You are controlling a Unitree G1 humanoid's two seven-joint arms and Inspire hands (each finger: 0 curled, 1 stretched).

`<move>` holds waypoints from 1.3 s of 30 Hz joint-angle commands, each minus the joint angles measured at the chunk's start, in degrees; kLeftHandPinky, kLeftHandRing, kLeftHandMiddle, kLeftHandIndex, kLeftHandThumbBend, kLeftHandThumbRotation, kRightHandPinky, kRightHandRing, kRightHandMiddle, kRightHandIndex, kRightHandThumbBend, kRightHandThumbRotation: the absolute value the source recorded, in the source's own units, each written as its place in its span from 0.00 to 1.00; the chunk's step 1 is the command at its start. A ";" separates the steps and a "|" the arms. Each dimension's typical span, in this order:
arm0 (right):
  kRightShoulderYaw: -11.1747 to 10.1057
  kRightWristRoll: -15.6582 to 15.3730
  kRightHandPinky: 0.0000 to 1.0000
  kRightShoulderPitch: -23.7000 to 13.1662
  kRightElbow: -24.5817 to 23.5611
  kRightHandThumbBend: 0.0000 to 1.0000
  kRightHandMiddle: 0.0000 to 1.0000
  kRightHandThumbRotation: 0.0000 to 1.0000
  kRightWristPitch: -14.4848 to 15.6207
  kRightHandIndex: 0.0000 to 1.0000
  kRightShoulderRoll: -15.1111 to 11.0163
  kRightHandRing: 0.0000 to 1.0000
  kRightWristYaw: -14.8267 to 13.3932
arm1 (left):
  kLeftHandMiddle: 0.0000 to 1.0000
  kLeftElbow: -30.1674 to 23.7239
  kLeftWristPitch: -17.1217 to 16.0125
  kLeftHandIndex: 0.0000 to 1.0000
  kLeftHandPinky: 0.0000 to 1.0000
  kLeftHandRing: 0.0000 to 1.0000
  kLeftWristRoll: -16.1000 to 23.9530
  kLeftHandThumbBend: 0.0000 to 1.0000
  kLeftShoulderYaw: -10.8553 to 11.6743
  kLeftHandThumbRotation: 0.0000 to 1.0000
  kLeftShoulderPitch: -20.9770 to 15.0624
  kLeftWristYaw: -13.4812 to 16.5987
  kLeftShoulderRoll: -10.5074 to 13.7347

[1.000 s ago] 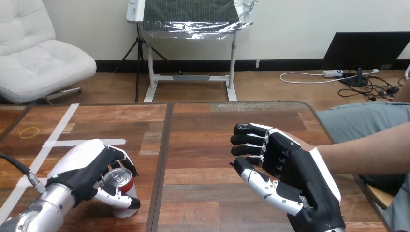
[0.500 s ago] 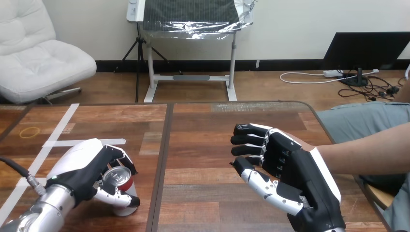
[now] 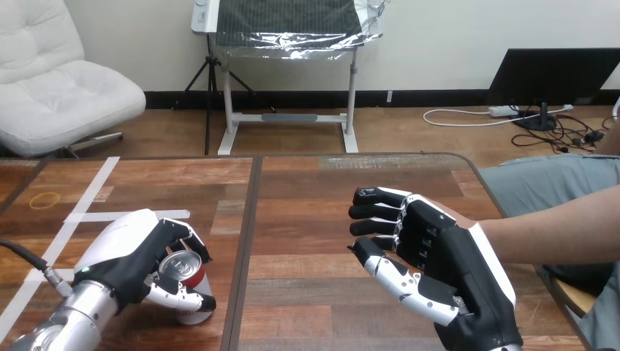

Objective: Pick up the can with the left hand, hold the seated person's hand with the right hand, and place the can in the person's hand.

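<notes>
A red can (image 3: pixel 182 268) with a silver top stands upright near the table's front left. My left hand (image 3: pixel 124 252) is shut on it, fingers curled over the far side and thumb across the near side. My right hand (image 3: pixel 446 256) hovers at the right of the middle, back toward me, fingers relaxed and pointing left, thumb spread below. The person's forearm (image 3: pixel 556 227) comes in from the right edge and runs behind my right hand. The person's hand is hidden behind it, so I cannot tell whether they touch.
White tape strips (image 3: pixel 88 216) and a small yellow ring (image 3: pixel 44 199) lie on the table's left part. A dark seam (image 3: pixel 246 227) splits the wooden table (image 3: pixel 314 190) down the middle. The person's lap is just past the right edge.
My left hand has shifted slightly to the right with the can in it. My right hand and the person's forearm have not moved.
</notes>
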 commanded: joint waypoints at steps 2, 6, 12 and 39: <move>-0.41 0.80 0.59 -2.15 -2.40 0.47 0.70 0.00 -0.42 0.70 0.10 0.67 0.24 | 0.50 -0.31 -2.37 0.53 0.43 0.45 -0.70 0.66 1.06 0.00 -2.69 2.79 -0.14; -0.41 0.78 0.59 -2.30 -2.21 0.46 0.70 0.00 -0.62 0.70 0.11 0.66 0.28 | 0.50 -0.21 -3.20 0.53 0.42 0.45 -0.67 0.66 1.19 0.00 -2.62 3.68 -0.28; -0.42 0.68 0.59 -2.34 -2.42 0.46 0.69 0.00 -0.34 0.70 0.09 0.66 0.23 | 0.50 -1.06 -3.62 0.53 0.41 0.44 -1.19 0.66 1.59 0.00 -2.26 4.49 -0.74; -0.88 1.08 0.60 -2.99 -2.91 0.46 0.73 0.00 0.57 0.73 0.85 0.68 -0.60 | 0.47 -8.08 -5.96 0.51 0.34 0.39 -4.48 0.62 1.79 0.00 -2.02 3.51 -1.40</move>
